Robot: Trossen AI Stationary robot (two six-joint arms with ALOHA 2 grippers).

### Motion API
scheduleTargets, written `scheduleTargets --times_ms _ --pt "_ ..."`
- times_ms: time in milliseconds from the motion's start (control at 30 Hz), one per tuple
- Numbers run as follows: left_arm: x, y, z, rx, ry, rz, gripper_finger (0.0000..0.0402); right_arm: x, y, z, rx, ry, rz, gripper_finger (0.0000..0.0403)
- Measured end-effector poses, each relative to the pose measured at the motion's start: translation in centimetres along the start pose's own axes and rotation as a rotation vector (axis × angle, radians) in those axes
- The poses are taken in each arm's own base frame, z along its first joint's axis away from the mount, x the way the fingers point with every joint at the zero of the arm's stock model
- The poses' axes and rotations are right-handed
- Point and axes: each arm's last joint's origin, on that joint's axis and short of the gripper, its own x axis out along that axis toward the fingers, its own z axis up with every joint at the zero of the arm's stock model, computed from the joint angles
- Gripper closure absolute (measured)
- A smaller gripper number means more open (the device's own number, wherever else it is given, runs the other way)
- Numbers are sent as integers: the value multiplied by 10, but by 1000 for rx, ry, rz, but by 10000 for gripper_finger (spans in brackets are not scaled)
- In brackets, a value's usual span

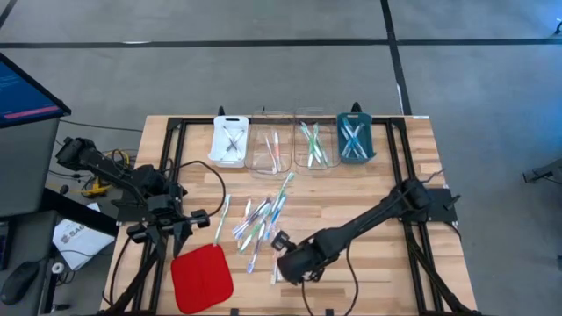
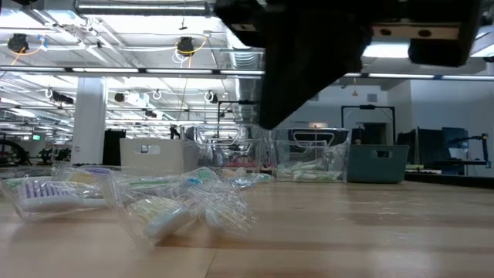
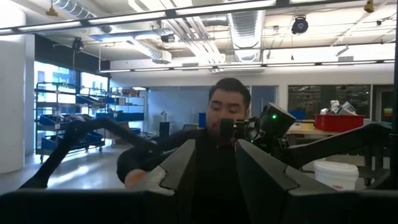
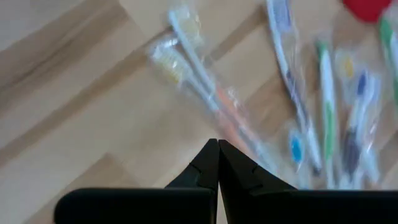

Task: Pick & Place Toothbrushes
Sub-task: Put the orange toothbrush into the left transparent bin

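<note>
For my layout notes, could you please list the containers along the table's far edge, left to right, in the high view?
White plastic tray → clear plastic bin holding pink-accented toothbrushes → clear plastic bin holding green-accented toothbrushes → teal plastic bin.

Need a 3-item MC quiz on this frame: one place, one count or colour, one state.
1. Where does the red pad lie?
A. beside the trays
B. at the table's near edge, by the left gripper
C. under the right arm

2. How many trays stand in the row?
A. two
B. four
C. six

3. The right gripper's fingers are:
A. shut, empty
B. wide open
C. holding a toothbrush

Key: B, the pad sits apart from the trays, near the left arm; B, white, two clear, teal; A, tips meet above the loose toothbrushes.
</note>
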Motion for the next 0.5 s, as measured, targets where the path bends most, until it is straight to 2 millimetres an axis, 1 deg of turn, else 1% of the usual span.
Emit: scheduleTargets --times_ms 67,167,300,433,500 --pt "0 0 0 5 0 0 293 -5 0 6 -98 23 17 403" --pt "-1 1 0 9 -3 13 293 -14 0 21 -223 4 14 403" --pt "-5 5 2 24 -12 59 293 -25 5 36 -285 -59 -14 403" --pt "-10 11 4 35 -9 101 293 -24 11 37 -306 -54 -2 403" --pt "-13 13 5 41 -7 120 293 -24 9 31 -344 -18 21 403"
